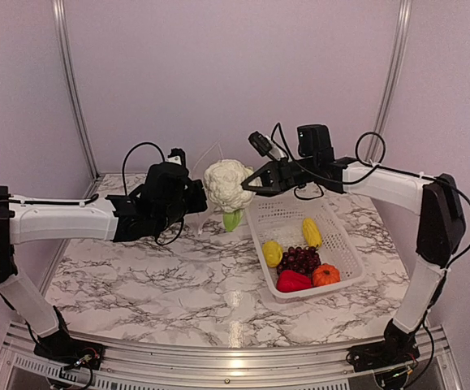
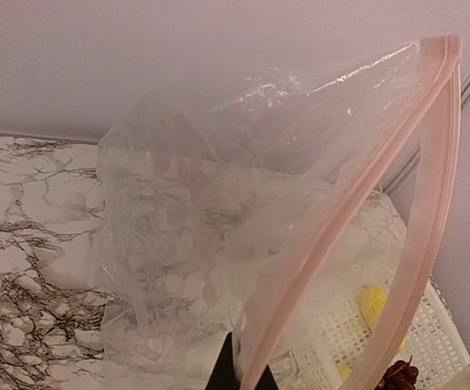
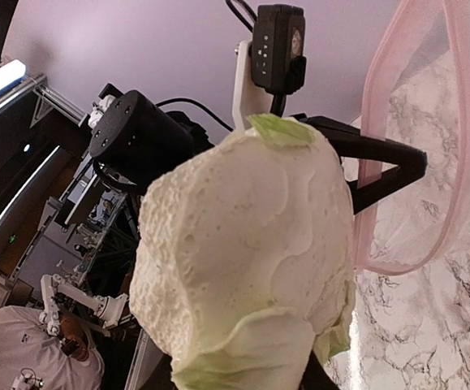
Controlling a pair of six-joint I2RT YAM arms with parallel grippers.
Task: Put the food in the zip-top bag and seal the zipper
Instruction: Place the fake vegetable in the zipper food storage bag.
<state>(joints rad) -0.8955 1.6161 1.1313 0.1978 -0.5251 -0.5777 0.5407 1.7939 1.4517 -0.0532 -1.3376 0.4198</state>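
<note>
Left wrist: zip-top bag (image 2: pixel 218 227) fills the frame, pink zipper (image 2: pixel 429 203) at right, left gripper (image 2: pixel 235 370) pinching its lower edge.
Right wrist: cauliflower (image 3: pixel 251 260) centre, bag mouth upper right.
Top: right gripper (image 1: pixel 253 184) clamps cauliflower mid-frame; other food (image 1: pixel 299 262) in basket (image 1: pixel 344 244), right.

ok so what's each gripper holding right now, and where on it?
Right gripper: cauliflower, pinched at the side of its white head. Left gripper: zip-top bag, gripped at the mouth edge by the pink zipper.
</note>
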